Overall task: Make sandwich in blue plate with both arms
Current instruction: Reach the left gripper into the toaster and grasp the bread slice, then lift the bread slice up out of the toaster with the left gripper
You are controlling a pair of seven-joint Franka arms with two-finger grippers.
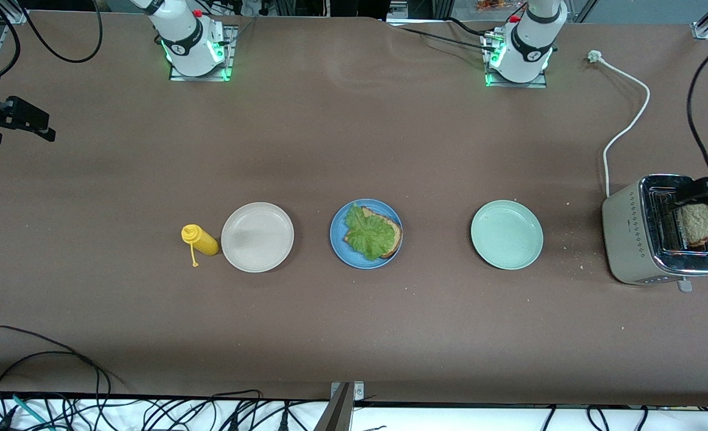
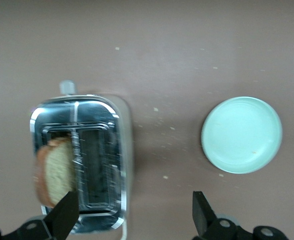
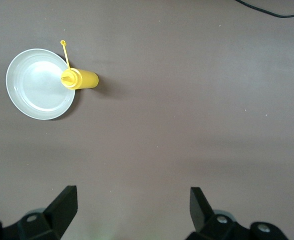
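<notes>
Green lettuce [image 1: 370,234], blue plate [image 1: 337,234]

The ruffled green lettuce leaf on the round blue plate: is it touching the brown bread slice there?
Touching. The front view shows the green lettuce leaf lying directly on the brown bread slice, covering most of it, on the blue plate.

text: none legible | toaster [image 1: 629,239]: small marks on its side, too small to read | arm bases: round marks, unreadable
</notes>
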